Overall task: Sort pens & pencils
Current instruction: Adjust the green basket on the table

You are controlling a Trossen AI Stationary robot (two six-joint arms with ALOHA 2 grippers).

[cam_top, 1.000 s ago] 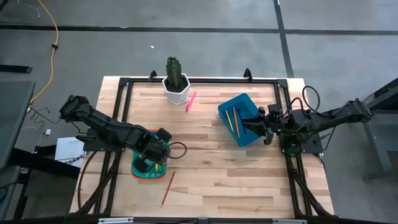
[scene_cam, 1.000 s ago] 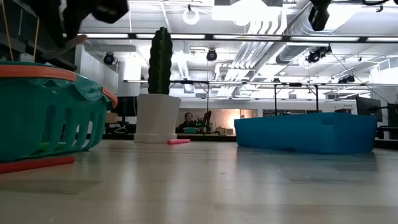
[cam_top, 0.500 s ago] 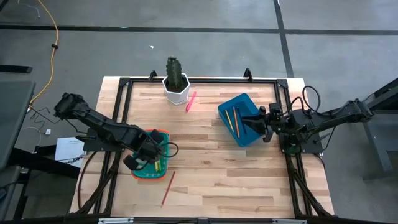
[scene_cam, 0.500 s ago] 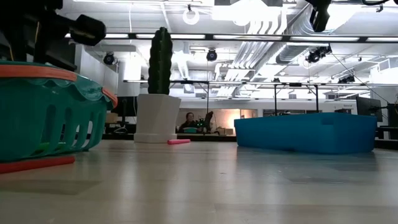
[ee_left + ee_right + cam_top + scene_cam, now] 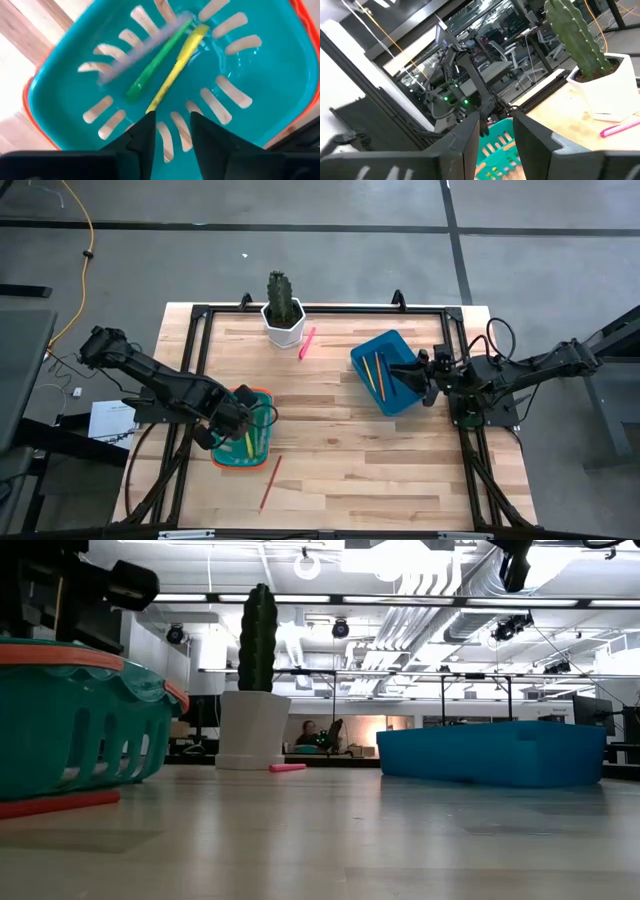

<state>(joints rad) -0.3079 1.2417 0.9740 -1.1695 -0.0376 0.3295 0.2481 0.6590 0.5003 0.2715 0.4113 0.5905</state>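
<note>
Landmark: the cactus pot [image 5: 283, 322] at the table's [image 5: 340, 480] far edge.

Teal basket [image 5: 243, 442], orange-rimmed, well to the near left of the pot: holding a green pen [image 5: 159, 60] and a yellow pen [image 5: 175, 67], lying side by side and touching, as the left wrist view is showing.

Blue bin [image 5: 388, 370], to the right of the pot and nearer: holding pencils [image 5: 373, 372], at least two, an orange and a darker one.

Hot-pink pen [image 5: 306, 342], just beside the pot on its right: lying loose on the wood, unsorted.

Red-orange pencil [image 5: 270, 482], far nearer than the pot, just past the basket's near corner: loose, unsorted.

Progress, by judgement: roughly two thirds through; two items are waiting.

Left gripper [image 5: 232, 423], hanging over the basket: fingers [image 5: 142, 132] standing apart, holding nothing.

Right gripper [image 5: 410, 372], hovering over the bin's right side: fingers [image 5: 467, 137] partly open, empty.

Change: a second ago the left gripper was sitting farther right over the basket with fingers nearly closed; it is now lying farther left with fingers parted, and the yellow pen is showing plainly in the basket. The right arm is staying where it was.
</note>
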